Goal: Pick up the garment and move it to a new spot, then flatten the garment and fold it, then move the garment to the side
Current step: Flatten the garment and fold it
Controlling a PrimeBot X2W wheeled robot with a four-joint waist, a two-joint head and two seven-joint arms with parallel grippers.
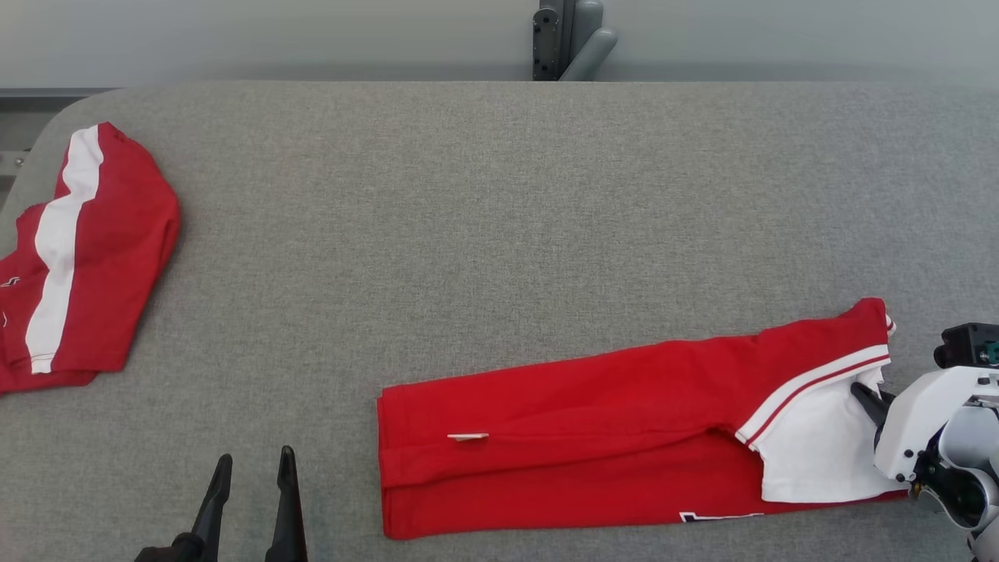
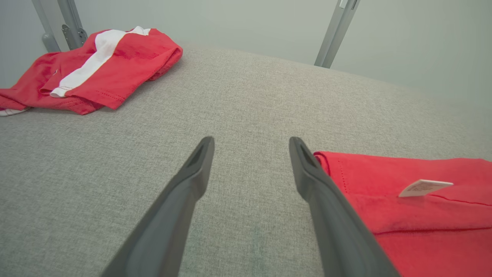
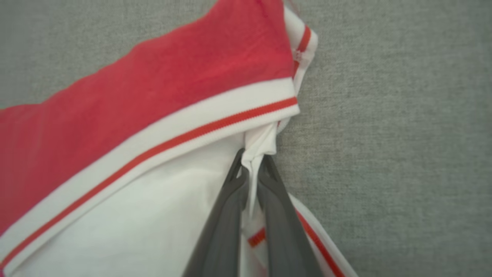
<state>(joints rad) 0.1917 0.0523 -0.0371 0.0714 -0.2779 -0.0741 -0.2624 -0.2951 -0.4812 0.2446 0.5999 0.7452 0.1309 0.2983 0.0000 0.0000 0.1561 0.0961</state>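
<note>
A red garment point(image 1: 593, 425) with a white panel and a white-and-red striped band lies folded into a long strip across the near right of the grey table point(image 1: 499, 203). My right gripper point(image 1: 865, 393) is shut on a bunched white fold at the garment's right end; the right wrist view shows the garment point(image 3: 161, 100) with white cloth pinched between the two dark fingertips of that gripper point(image 3: 251, 163). My left gripper point(image 1: 254, 468) stands open over bare table, just left of the garment's left edge, and in its own view the gripper point(image 2: 250, 148) has the garment point(image 2: 415, 215) beside its right finger.
A second red garment with a white stripe point(image 1: 78, 257) lies crumpled at the table's far left edge, also seen as the second garment point(image 2: 96, 65). A grey post point(image 1: 570, 39) rises behind the table's back edge. A small white label point(image 1: 468, 437) sticks out of the folded garment.
</note>
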